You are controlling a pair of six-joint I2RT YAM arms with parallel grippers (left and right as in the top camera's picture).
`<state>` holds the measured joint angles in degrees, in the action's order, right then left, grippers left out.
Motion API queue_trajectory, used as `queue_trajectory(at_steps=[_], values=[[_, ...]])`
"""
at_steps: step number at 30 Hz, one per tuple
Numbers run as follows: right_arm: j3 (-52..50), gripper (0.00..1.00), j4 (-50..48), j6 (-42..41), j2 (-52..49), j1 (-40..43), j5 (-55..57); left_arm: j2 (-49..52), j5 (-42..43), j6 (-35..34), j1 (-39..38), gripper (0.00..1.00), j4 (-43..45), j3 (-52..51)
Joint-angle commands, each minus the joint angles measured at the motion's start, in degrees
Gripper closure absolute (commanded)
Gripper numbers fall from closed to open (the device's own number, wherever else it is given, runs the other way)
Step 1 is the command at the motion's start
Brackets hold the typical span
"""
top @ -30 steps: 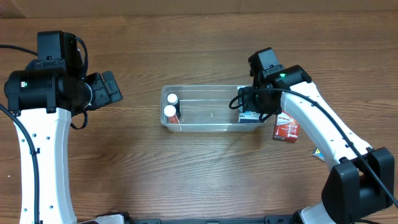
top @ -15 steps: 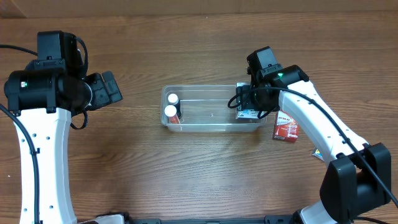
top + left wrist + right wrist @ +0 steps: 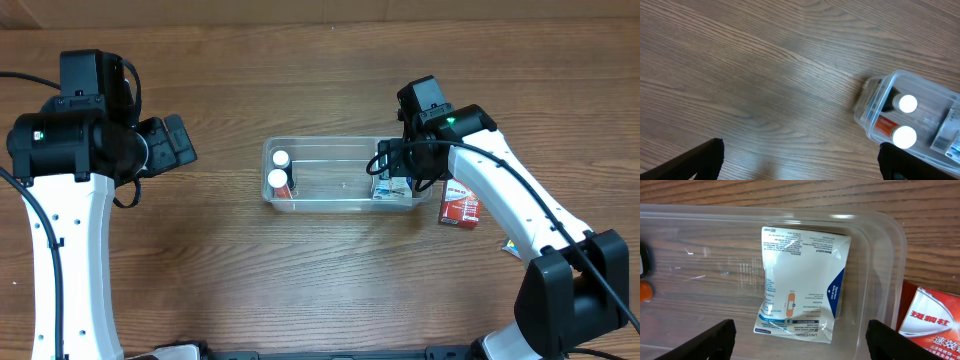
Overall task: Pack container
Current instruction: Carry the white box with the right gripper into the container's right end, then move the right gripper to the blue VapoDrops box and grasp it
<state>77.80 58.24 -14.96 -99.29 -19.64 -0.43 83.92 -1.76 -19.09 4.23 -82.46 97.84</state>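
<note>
Clear container (image 3: 335, 185) sits mid-table. Right gripper (image 3: 800, 339) hovers over its 3 o'clock end, spread wide. Bandage packet (image 3: 802, 282) lies flat below, untouched, probably leaving room. White-capped bottles (image 3: 276, 170) at 9 o'clock. Left gripper (image 3: 800, 162) wide, empty, clear.

The wooden table (image 3: 320, 280) carries the container (image 3: 335, 190) and a red box (image 3: 461, 206)

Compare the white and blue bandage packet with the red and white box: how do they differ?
The white and blue bandage packet lies inside the clear plastic container; the red and white box lies outside it on the wooden table. The packet is mostly white with a blue corner, the box mostly red. Both lie flat with printing showing.
</note>
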Motion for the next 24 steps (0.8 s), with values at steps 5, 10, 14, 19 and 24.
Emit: queue_trajectory(at_steps=[5, 10, 14, 19, 24], values=[[13.2, 0.00, 6.0, -2.9, 10.3, 2.1, 12.1, 0.1, -1.4, 1.1, 0.0, 0.00, 0.2, -0.3], [16.9, 0.00, 12.7, -10.4, 18.3, 18.3, 12.5, 0.1, -1.4, 1.1, 0.0, 0.00, 0.2, -0.3], [12.9, 0.00, 17.2, -8.7, 17.7, 34.6, 7.2, 0.1, -1.4, 1.1, 0.0, 0.00, 0.2, -0.3], [-4.6, 0.00, 10.1, -4.7, 17.3, 44.3, 1.8, 0.1, -1.4, 1.1, 0.0, 0.00, 0.4, -0.3], [-19.8, 0.00, -3.6, -2.6, 13.0, 47.3, 1.7, 0.1, -1.4, 1.1, 0.0, 0.00, 0.4, -0.3]])
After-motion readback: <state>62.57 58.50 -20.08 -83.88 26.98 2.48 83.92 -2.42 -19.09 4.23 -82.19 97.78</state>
